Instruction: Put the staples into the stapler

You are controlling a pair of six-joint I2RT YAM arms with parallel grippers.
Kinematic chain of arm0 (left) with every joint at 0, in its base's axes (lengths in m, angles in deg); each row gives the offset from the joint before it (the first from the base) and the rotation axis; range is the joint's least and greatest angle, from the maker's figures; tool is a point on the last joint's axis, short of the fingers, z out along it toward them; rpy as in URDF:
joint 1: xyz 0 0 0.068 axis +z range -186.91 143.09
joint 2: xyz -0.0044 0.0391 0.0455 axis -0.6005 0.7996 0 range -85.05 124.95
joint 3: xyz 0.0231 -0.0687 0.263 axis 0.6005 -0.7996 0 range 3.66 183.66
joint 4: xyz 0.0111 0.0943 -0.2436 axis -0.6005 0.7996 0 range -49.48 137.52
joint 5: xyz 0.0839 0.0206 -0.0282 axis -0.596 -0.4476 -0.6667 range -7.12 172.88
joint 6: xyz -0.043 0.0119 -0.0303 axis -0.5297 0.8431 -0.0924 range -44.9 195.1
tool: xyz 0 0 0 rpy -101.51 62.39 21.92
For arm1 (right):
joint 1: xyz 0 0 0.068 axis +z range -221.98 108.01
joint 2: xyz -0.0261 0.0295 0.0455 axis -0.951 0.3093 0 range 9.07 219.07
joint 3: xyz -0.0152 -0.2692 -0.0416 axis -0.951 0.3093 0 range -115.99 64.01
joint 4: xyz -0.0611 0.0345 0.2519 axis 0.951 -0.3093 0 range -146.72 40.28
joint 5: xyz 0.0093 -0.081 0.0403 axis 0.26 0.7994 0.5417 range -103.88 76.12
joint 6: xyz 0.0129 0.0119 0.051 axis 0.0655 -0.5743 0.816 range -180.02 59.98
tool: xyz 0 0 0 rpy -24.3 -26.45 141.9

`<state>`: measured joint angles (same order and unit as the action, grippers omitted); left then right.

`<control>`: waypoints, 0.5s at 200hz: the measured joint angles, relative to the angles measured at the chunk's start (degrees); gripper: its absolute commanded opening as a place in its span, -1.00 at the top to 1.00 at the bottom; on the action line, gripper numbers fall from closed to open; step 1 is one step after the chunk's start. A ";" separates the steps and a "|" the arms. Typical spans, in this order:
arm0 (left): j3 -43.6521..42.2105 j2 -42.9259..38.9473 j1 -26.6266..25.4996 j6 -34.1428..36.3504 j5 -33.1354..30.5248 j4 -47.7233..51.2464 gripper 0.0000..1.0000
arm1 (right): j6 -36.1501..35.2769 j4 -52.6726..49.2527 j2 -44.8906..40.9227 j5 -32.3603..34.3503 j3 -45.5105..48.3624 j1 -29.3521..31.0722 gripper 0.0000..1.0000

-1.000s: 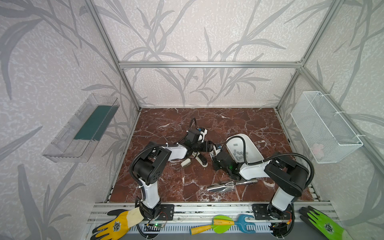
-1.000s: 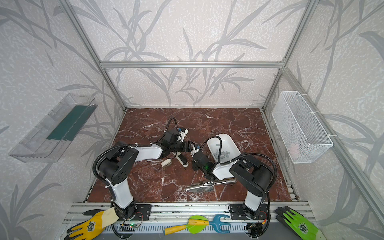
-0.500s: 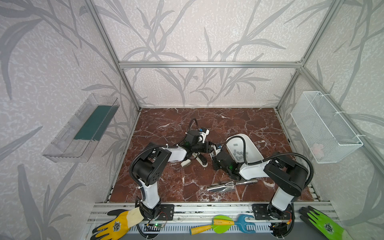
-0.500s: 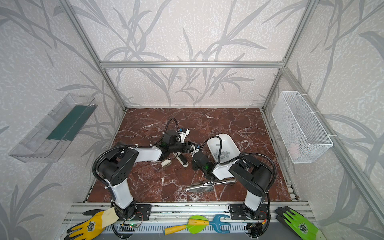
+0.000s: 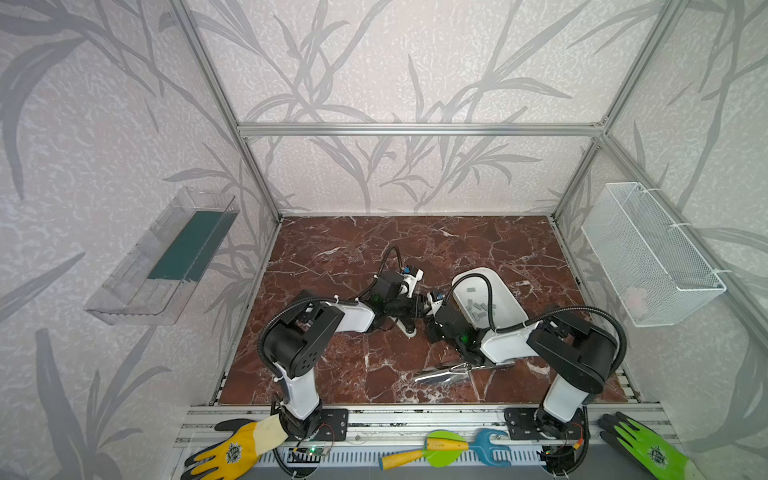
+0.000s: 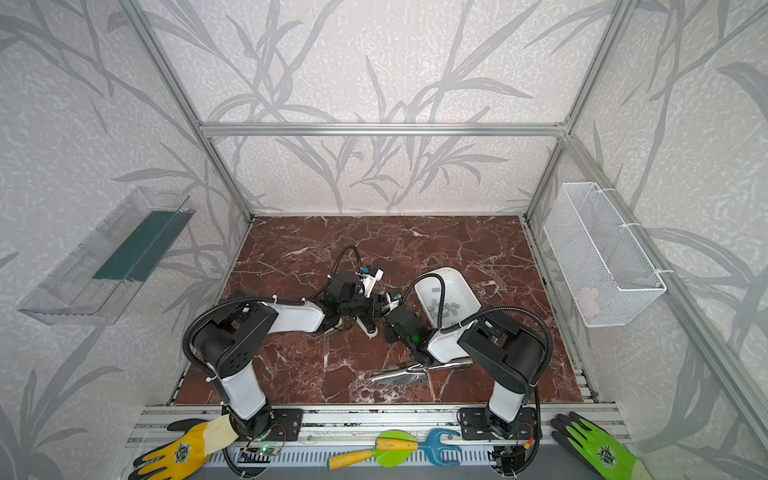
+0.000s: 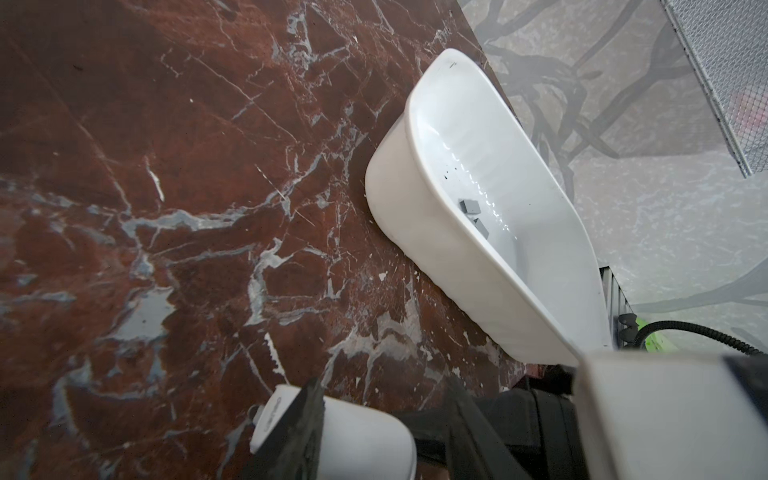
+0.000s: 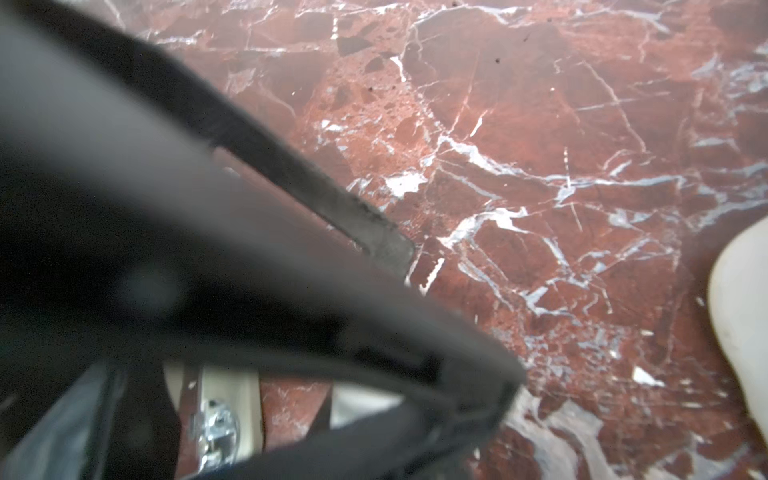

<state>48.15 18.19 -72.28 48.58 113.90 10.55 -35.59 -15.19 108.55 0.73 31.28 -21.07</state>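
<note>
Left gripper (image 5: 417, 309) edged toward right gripper (image 5: 432, 316) since earlier. Stapler (image 5: 409, 330) sits between them. Staples (image 5: 478, 311) loose in dish (image 5: 484, 277), just beyond right fingers.
Best: steady stapler firmly, magazine exposed, before fetching strip.
Left fingers (image 7: 299, 428) apart, straddling stapler's white end.
Right fingers blurred: cannot tell gap or hold.

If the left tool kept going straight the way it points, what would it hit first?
Most likely the right tool, close in front of the left tool; the white dish lies beyond. Depth is hard to judge.
</note>
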 measured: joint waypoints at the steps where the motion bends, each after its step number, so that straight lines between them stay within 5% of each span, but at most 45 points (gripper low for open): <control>1: 0.00 0.00 0.00 0.02 -0.04 0.00 0.06 | 0.00 0.00 -0.11 0.00 0.09 0.00 0.31; 56: 0.02 -0.48 -0.20 2.27 -2.97 2.47 0.08 | -1.25 -0.07 -7.54 -0.17 4.83 -0.04 0.08; 100: 0.48 -3.91 -0.20 3.96 -6.95 7.23 0.10 | -2.97 -0.33 -13.73 -0.59 5.90 -0.04 0.22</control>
<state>48.63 14.27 -72.48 52.53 106.95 17.78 -38.56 -15.52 94.82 0.14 37.18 -21.11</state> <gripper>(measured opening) 0.456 0.407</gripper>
